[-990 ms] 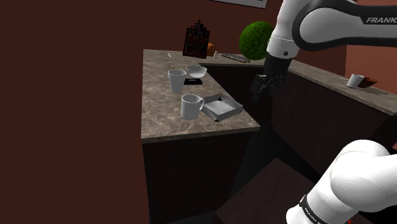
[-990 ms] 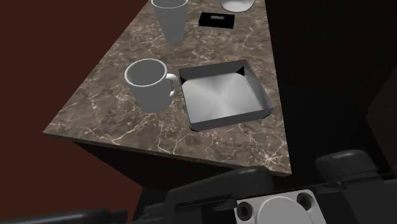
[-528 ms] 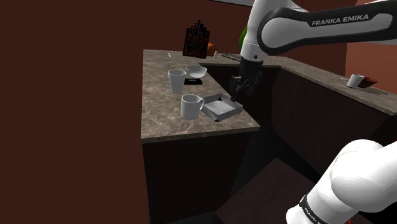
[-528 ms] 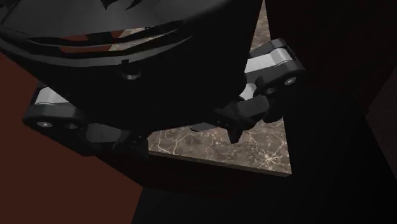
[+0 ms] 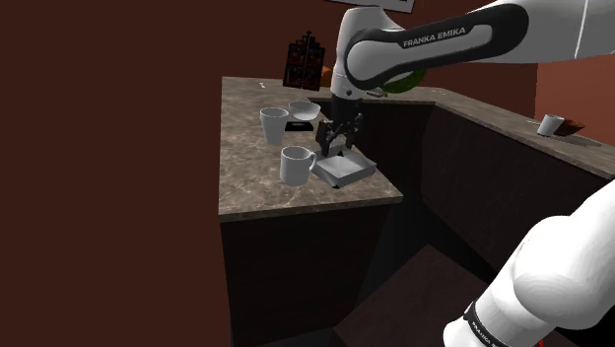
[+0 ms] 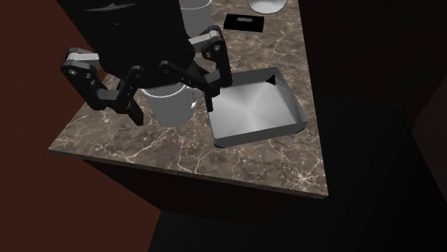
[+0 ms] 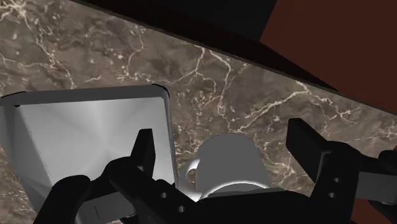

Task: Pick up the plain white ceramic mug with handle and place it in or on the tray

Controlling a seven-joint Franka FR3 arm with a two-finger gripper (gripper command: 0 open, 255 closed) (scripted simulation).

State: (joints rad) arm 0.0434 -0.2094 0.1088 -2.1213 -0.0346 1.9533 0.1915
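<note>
The pincer point(image 5: 333, 140) point(image 6: 174, 111) point(image 7: 226, 149) hovers over the marble tabletop point(image 5: 251, 173) point(image 6: 179, 154) point(image 7: 95, 57) with its two black fingers point(image 7: 145, 149) standing wide apart and nothing clasped between them. The white mug point(image 5: 295, 165) point(image 6: 169, 107) point(image 7: 232, 162) stands upright on the tabletop just under the pincer, in the gap between the fingers, and they are not touching it. The grey square tray point(image 5: 343, 170) point(image 6: 254, 107) point(image 7: 89, 127) lies just beside the mug, under one finger of the pincer, with the mug's handle turned to it.

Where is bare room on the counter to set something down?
Bare counter lies between mug, tray and front edge, and at the shoulder view's left of mug and tall cup. Crowded: bowl, tall cup, mug, tray, with the open pincer over the mug.
</note>
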